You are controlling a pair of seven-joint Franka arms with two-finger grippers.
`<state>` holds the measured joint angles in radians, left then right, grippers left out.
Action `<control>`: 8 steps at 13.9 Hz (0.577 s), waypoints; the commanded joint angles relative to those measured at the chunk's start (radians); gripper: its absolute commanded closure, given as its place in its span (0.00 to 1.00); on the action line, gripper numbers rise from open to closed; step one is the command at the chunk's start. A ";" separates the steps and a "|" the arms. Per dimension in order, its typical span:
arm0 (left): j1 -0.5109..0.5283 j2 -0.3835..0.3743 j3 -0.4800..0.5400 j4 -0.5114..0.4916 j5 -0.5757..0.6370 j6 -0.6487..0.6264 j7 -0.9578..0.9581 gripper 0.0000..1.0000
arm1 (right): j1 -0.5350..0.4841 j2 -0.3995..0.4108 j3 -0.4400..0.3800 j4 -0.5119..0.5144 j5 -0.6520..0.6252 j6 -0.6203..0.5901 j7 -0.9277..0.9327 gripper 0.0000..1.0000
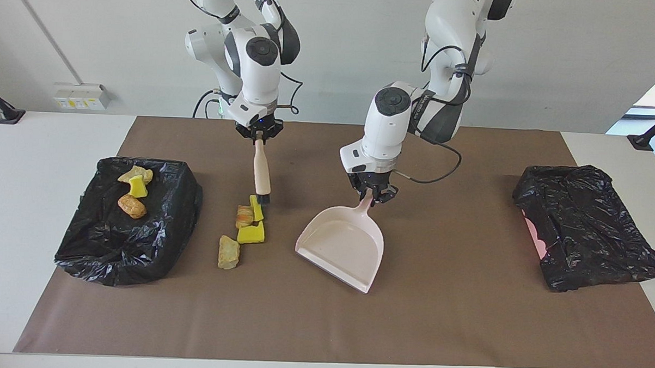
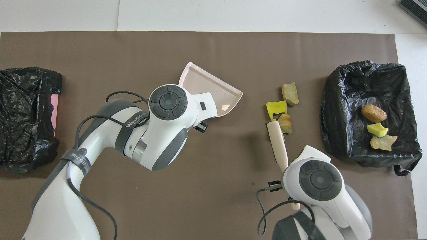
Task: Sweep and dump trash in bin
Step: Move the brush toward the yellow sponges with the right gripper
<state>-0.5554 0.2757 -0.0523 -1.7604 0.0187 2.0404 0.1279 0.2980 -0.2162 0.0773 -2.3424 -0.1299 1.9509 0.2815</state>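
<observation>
My left gripper point(image 1: 372, 196) is shut on the handle of the pink dustpan point(image 1: 343, 245) point(image 2: 213, 93). It holds the pan low over the middle of the mat, slanted, with its open edge turned toward the trash. My right gripper point(image 1: 259, 137) is shut on the handle of the brush point(image 1: 262, 171) point(image 2: 277, 143), which hangs down with its dark bristles at the nearest scrap. Several trash scraps point(image 1: 251, 233) point(image 2: 276, 108), yellow and tan, lie on the mat between the dustpan and the bin. The black-bagged bin point(image 1: 156, 238) point(image 2: 337, 100) holds three more scraps point(image 1: 132, 205).
A second black bag point(image 1: 585, 225) point(image 2: 26, 113) with something pink under it lies at the left arm's end of the table. The brown mat point(image 1: 464, 319) covers most of the table, with white tabletop around it.
</observation>
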 commanded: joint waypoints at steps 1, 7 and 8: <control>0.008 -0.029 -0.004 -0.031 0.004 -0.057 0.197 1.00 | -0.082 0.179 0.012 0.182 -0.098 -0.036 -0.031 1.00; -0.008 -0.064 -0.014 -0.138 0.000 0.007 0.460 1.00 | -0.148 0.474 0.009 0.520 -0.332 -0.079 -0.062 1.00; -0.009 -0.075 -0.014 -0.154 0.000 0.015 0.460 1.00 | -0.163 0.507 0.010 0.552 -0.365 -0.067 -0.067 1.00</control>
<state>-0.5567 0.2499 -0.0641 -1.8412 0.0176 2.0177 0.5520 0.1606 0.2088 0.0745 -1.8986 -0.4432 1.9132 0.2512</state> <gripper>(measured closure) 0.683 0.736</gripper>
